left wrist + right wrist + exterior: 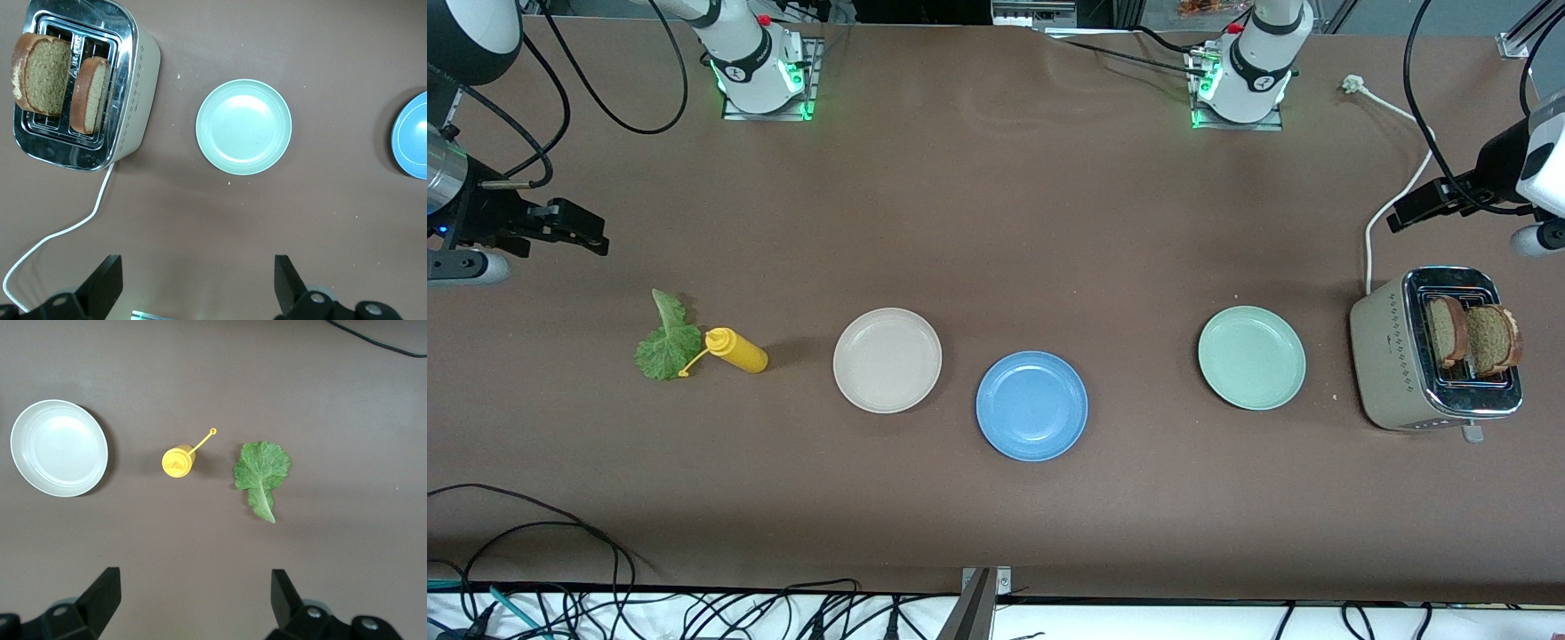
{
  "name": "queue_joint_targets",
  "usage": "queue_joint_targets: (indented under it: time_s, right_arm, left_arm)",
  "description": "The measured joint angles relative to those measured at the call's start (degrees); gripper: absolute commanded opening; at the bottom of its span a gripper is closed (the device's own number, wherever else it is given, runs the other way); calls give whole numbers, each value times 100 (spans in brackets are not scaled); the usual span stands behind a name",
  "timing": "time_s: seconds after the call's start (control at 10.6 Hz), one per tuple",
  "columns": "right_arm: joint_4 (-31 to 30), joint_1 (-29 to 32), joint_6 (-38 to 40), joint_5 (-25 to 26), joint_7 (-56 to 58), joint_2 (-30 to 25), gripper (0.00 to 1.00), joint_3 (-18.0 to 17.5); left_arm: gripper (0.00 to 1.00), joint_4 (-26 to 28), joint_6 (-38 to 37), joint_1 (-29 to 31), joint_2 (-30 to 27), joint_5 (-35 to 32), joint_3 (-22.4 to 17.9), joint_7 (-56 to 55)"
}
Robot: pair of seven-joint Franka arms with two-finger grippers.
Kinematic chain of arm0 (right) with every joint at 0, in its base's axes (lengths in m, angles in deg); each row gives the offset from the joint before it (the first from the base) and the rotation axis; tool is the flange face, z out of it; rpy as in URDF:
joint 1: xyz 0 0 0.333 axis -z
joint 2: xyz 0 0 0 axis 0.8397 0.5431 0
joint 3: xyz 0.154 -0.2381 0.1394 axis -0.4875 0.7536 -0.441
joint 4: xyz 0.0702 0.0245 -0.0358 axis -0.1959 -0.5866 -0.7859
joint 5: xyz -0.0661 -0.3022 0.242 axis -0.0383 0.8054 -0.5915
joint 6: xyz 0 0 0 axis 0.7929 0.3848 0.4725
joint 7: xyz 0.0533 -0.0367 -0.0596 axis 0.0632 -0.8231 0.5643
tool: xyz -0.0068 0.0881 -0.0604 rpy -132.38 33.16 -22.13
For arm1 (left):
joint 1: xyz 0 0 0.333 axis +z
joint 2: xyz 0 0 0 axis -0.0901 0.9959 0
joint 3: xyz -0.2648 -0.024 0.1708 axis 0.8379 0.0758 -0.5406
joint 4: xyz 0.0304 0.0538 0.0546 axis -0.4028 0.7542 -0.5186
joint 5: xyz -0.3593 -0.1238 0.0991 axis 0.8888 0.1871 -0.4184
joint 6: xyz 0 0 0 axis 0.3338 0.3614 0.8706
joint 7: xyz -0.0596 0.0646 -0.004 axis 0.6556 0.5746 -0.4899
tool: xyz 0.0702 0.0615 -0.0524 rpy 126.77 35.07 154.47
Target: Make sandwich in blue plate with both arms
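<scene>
Brown table [996, 222]: blue plate [1032, 405] bare, toaster [1392, 360] holding two bread slices [1472, 336]

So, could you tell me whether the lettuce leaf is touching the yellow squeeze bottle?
Apart. The right wrist view shows bare table between the lettuce leaf and the yellow squeeze bottle.

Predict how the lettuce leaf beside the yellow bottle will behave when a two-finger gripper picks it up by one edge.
The lettuce leaf lies thin and flat on the table, so it is probably light and would likely droop from a pinch. Its ruffled blade looks delicate and may tear or bruise. The pale stalk end seems firmer, perhaps the safer grip. The yellow bottle stands close and could get nudged.
</scene>
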Motion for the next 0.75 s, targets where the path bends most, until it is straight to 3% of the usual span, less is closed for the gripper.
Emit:
queue_joint_targets:
  time_s: [0.75]
  right_arm:
    - [0, 0, 0, 0, 0, 0, 100, 0]
  left_arm:
    - [100, -11, 20, 172, 221, -337, -5, 788]
